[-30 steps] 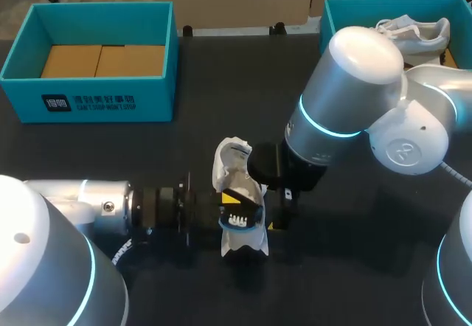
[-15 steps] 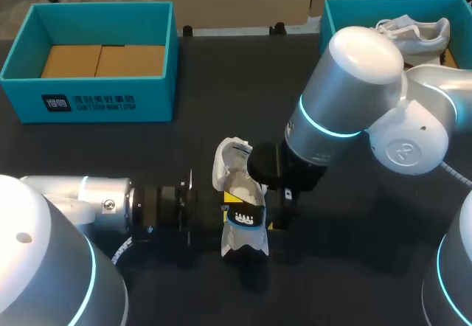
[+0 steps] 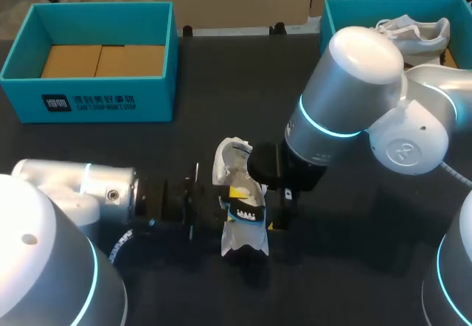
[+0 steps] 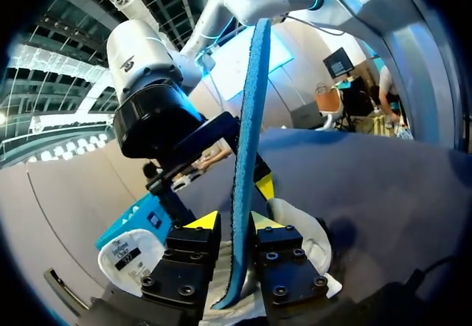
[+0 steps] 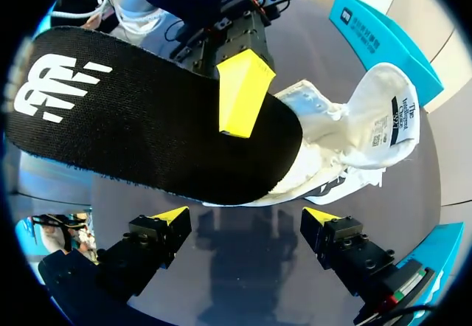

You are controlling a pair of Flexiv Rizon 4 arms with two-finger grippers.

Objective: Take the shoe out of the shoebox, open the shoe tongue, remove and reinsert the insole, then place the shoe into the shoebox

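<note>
Access to the shoe (image 3: 242, 243) at the middle of the bench (image 3: 221, 112) is barred on one side by the left end effector (image 4: 234, 223), clamped on the insole (image 4: 247, 141). On the other side it is barred by the right arm (image 3: 332, 119), whose end effector (image 5: 247, 217) is held spread just beside the shoe. Open passage is offered by the bare strip between the left shoebox (image 3: 155, 97) and the right shoebox (image 3: 369, 3), and along the near bench edge.

With my left arm (image 3: 81, 186) turning at the wrist, the insole (image 3: 247, 212) pinched between the left fingers (image 4: 203, 220) has come farther out of the shoe (image 3: 234, 156).
</note>
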